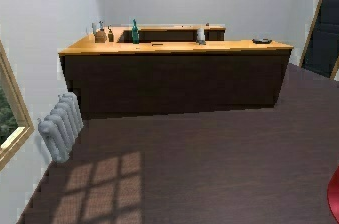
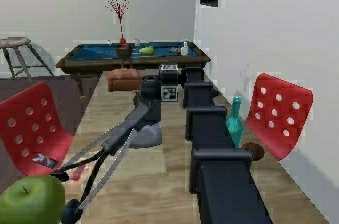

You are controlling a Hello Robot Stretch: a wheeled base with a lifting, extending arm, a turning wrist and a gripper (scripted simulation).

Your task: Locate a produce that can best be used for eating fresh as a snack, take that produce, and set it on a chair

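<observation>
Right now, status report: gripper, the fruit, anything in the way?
Gripper holds round green apple, hanging free. Red perforated chair right beside it. Nothing seen between them.

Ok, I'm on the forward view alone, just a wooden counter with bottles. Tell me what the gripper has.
Observer: In the arm side view, the gripper holds a green apple, which hangs at the fingers' end clear of every surface.
Operator: Good. Give me a chair to aim for.
Observer: A red chair with a holed back stands beyond the apple, at the arm side view's left.
</observation>
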